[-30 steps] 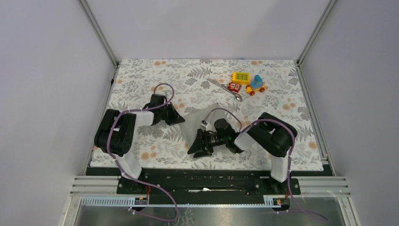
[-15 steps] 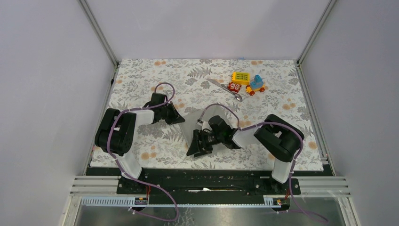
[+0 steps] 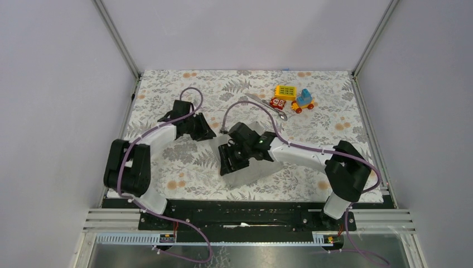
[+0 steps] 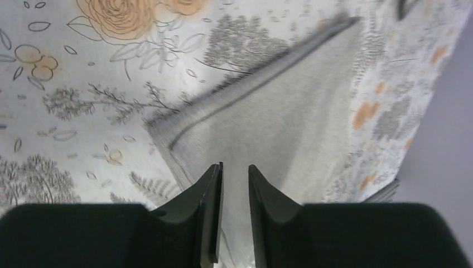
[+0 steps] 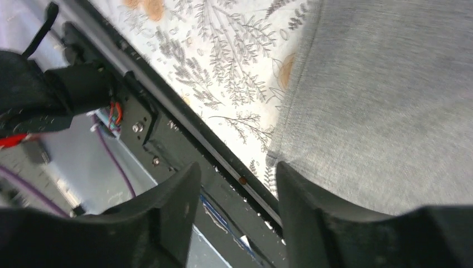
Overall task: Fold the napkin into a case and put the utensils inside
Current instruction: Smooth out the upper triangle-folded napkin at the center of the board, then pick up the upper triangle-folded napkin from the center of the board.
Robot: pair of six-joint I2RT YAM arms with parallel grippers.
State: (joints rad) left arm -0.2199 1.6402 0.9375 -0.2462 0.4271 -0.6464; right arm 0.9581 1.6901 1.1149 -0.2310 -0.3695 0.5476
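The left gripper (image 4: 234, 168) is held just over a corner of the plain grey square cloth napkin (image 4: 279, 123), its fingers parted by a slit with nothing pinched. The napkin is laid centrally on the floral-printed tablecloth (image 3: 167, 95). The right gripper (image 5: 237, 167) is poised wide open and empty at its near edge. Folding is judged underway: an edge must next be pinched and carried across. The two slim silver metal utensils (image 3: 266, 106) are left beyond, farther right.
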